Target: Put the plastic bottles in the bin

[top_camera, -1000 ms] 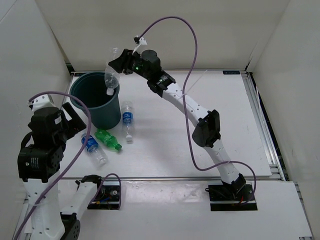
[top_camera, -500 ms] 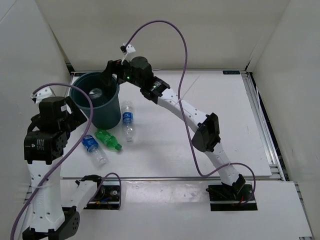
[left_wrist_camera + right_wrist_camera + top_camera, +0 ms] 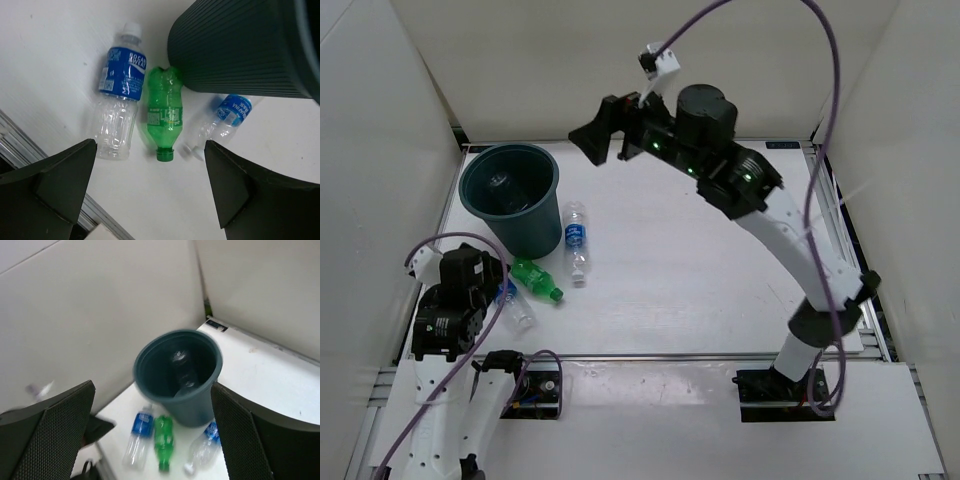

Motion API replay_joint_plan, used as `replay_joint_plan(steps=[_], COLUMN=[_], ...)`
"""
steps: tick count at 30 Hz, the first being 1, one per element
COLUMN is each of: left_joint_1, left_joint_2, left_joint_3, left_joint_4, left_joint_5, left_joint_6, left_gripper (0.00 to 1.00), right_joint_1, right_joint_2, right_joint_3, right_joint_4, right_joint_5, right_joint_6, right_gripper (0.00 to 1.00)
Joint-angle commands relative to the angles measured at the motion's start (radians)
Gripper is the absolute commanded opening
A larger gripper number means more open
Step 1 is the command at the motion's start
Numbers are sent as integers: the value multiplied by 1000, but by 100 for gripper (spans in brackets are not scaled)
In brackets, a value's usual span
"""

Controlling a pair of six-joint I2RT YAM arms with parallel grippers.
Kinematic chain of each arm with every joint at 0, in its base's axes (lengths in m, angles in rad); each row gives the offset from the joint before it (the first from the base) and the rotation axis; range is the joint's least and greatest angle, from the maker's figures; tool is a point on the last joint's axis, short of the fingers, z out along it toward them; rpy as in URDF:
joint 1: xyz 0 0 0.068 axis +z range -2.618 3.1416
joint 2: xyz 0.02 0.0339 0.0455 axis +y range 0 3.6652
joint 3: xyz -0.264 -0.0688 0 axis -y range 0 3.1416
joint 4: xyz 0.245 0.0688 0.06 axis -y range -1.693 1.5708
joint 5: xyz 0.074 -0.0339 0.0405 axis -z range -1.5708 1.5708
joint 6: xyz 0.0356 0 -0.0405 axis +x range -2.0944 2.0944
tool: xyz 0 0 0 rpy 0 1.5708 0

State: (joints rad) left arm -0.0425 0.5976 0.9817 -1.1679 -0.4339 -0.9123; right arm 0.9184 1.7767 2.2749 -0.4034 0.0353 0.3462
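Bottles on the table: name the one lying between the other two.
The green bottle; the dark-blue-labelled bottle and the light-blue-labelled bottle flanking it are clear.

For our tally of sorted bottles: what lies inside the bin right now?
Inside the bin, at least one clear bottle shows against the dark interior. The bottom is in shadow, so whether more bottles lie there cannot be told.

Free room over the bare surface (image 3: 700, 270) right of the bottles (image 3: 577, 240). Far side blocked by the bin (image 3: 525, 228), just beside the green bottle (image 3: 537, 279); narrow gaps between bottles.
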Motion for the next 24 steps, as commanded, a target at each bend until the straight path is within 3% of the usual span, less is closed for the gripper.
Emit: replay_joint_plan(steps=[1,6,10,14,21,24], left_joint_1=[-3,-3,-3,7,127,179], left_joint_2=[-48,-42,45,100,130,131], left_joint_3=[-80,-179,-247,-339,-495,-580], left_joint_4=[86,106,143,227,379,473], left_joint_5=[27,-51,-42,-6,66,162], left_joint_6=[-128,-166,-230,-250,-120,-74], left_gripper=[100,100,100,100,100,100], right_joint_1=[43,43,10,-27,-136,-159], right_joint_2=[-120,-247,-257,-306,-336,-346], right_joint_3=[-125,-245,-183,-219,-248,-249], right_joint_4=[-109,-193,-310,-321,-339,-339], right_joint_5=[-6,-6,-6,-32,-96,-117], right_joint_6=[-61,-61,-61,-49,-39,-30], right_gripper=[100,100,100,100,100,100])
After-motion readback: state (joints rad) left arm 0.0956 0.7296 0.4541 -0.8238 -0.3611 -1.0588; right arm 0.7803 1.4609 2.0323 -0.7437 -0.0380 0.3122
